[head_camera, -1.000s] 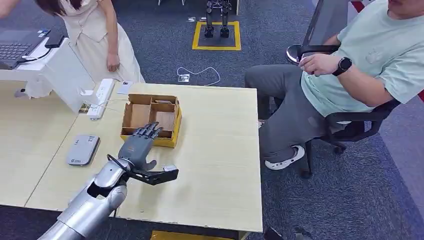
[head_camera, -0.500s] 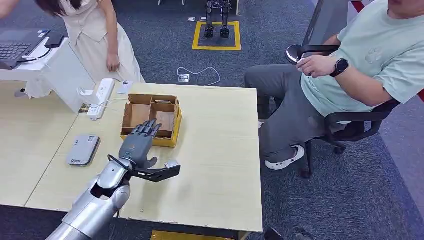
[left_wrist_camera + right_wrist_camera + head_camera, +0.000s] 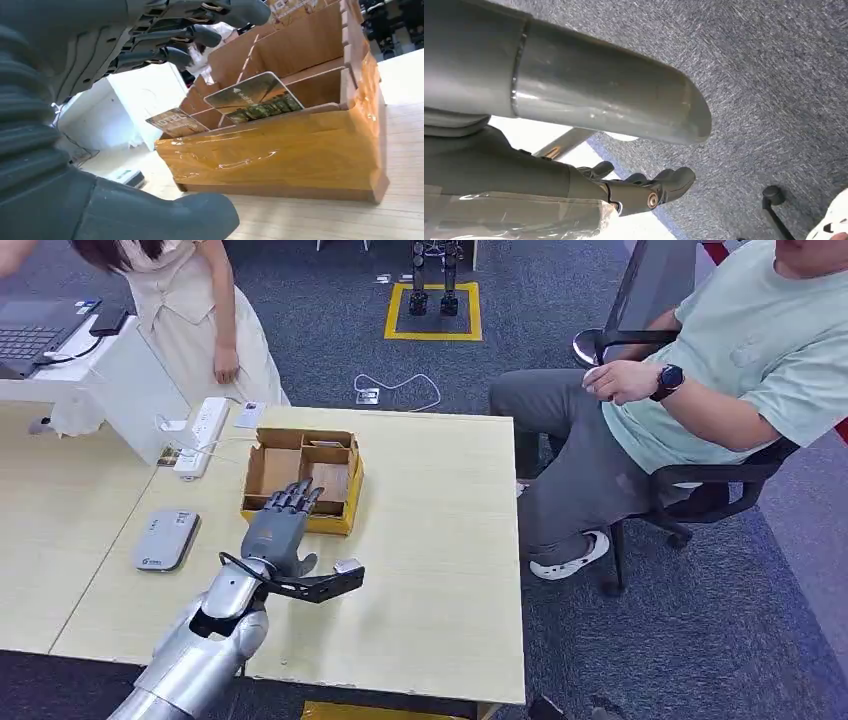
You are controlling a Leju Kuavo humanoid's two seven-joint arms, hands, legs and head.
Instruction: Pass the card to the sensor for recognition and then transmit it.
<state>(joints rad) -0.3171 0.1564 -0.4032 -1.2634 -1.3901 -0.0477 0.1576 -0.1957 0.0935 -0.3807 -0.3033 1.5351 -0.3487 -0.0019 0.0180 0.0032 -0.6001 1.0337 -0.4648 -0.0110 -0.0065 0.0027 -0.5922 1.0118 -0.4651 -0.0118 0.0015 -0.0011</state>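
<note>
Card [image 3: 254, 98] leaning upright in the cardboard box [image 3: 303, 477] on the desk [image 3: 440, 540] looks thin, light, stiff and slippery, so I think the empty, spread-fingered left robot hand [image 3: 277, 531] just beside the box should pinch its free upper edge.

On the table [image 3: 440, 540] a divided box [image 3: 300, 478] stands near the far edge. The left hand [image 3: 275, 532] is just before the box. In the box three cards [image 3: 252, 97] lean, probably in separate compartments. Left of the box lies the sensor [image 3: 165, 539]. Behind it lies a power strip [image 3: 203, 427]. Right of the table a person [image 3: 700, 380] sits.
</note>
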